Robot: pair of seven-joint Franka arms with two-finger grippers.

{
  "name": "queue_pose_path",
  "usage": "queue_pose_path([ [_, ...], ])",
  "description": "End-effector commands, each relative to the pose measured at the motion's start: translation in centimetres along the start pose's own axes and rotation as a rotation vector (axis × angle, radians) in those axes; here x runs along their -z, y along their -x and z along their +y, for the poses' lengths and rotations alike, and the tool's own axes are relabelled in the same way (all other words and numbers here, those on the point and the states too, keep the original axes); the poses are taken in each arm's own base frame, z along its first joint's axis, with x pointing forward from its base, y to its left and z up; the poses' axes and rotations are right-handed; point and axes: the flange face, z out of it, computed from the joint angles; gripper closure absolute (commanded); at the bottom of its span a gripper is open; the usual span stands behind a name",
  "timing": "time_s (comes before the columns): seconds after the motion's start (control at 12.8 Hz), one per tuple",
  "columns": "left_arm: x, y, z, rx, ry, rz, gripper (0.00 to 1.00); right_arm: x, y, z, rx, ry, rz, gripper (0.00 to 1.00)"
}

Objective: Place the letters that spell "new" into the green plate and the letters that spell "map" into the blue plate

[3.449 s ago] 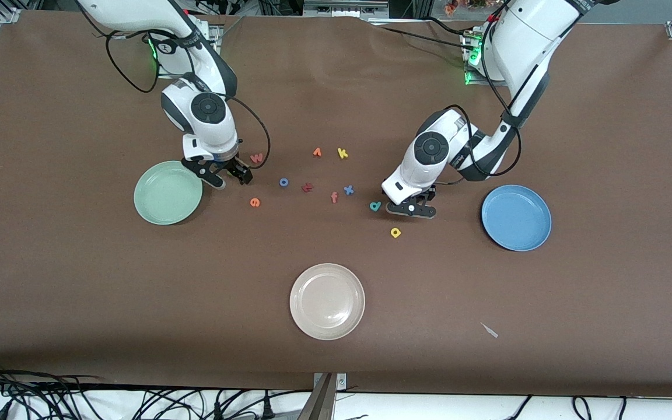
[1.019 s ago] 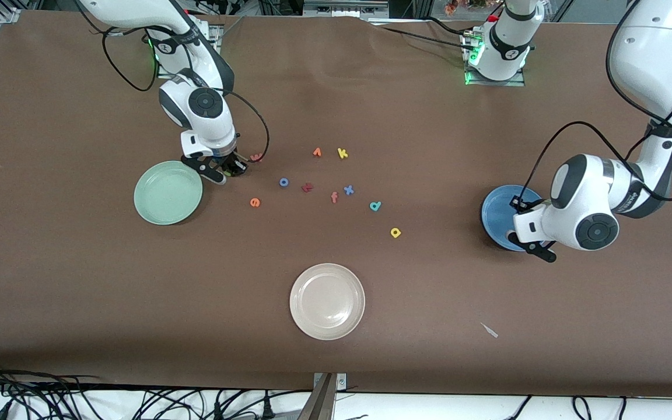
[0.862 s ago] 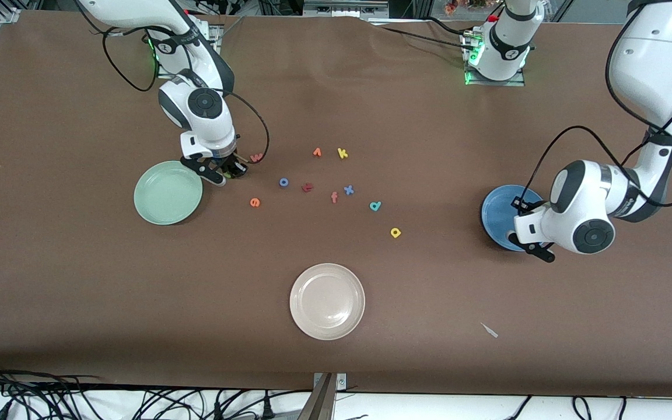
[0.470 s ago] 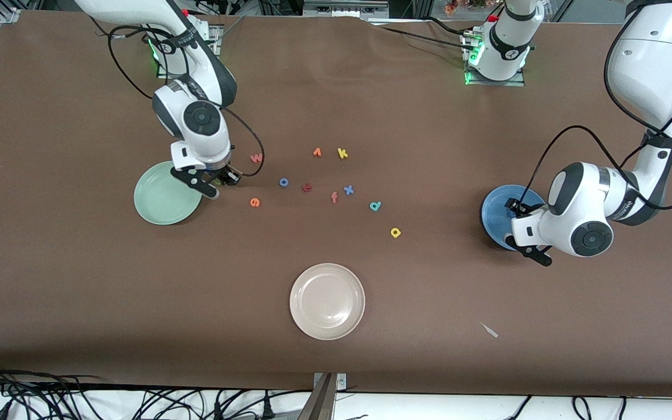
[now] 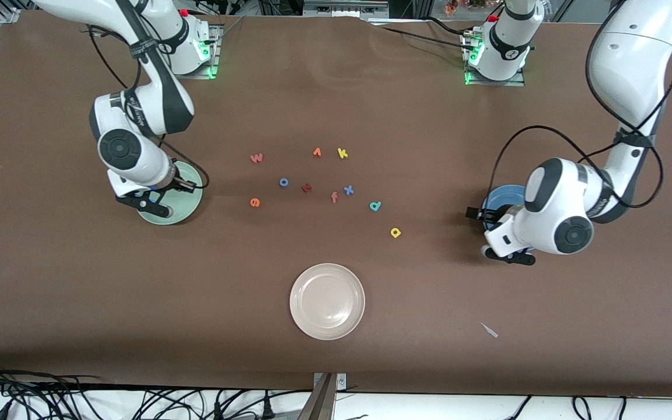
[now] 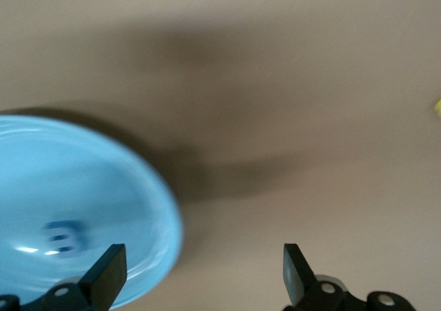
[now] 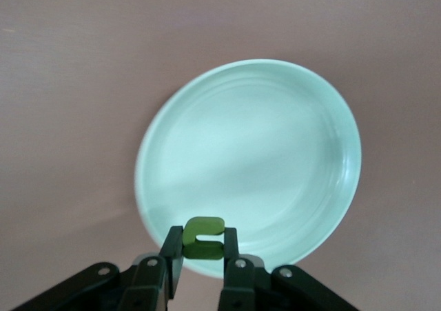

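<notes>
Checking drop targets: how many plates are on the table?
3. The green plate at the right arm's end, the blue plate at the left arm's end, partly covered by that arm, the beige plate nearest the front camera.

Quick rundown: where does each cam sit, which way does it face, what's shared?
Front: high across the table, facing both arms' bases; sees letters and beige plate.
Left wrist: looks down past open left pincer at blue plate holding a blue letter.
Right wrist: looks down past right pincer, shut on green letter, over green plate.
Shared: front shows both plates.
</notes>
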Motion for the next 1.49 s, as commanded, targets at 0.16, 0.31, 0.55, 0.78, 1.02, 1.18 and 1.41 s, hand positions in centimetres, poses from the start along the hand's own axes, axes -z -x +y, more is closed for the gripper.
queue_pose_path([
  [0.16,-1.0,0.0,11.7,0.144,0.022,0.152,0.00,-4.8,1.8,2.7,0.004,-0.041,0.019,0.00],
  [0.31,-2.1,0.1,15.4,0.228,0.045,0.206,0.00,-3.0,1.9,2.3,-0.018,-0.049,-0.004,0.00],
  [0.55,-4.8,0.1,18.7,0.338,0.042,0.245,0.00,0.9,5.1,-4.6,0.126,-0.051,-0.009,0.00],
  [0.78,-7.1,-0.3,19.9,0.406,0.006,0.307,0.00,1.9,7.9,-8.5,-0.129,-0.113,-0.012,0.01],
  [1.02,-8.5,-0.4,20.0,0.428,-0.005,0.296,0.11,1.3,11.4,-11.6,-0.355,-0.115,-0.030,0.01],
  [1.18,-9.2,-1.1,20.1,0.457,0.007,0.308,0.18,0.4,13.7,-12.9,-0.572,-0.152,-0.024,0.01],
  [1.41,-9.5,-1.3,20.7,0.465,-0.003,0.319,0.26,-2.2,15.6,-12.5,-0.823,-0.239,-0.022,0.01],
])
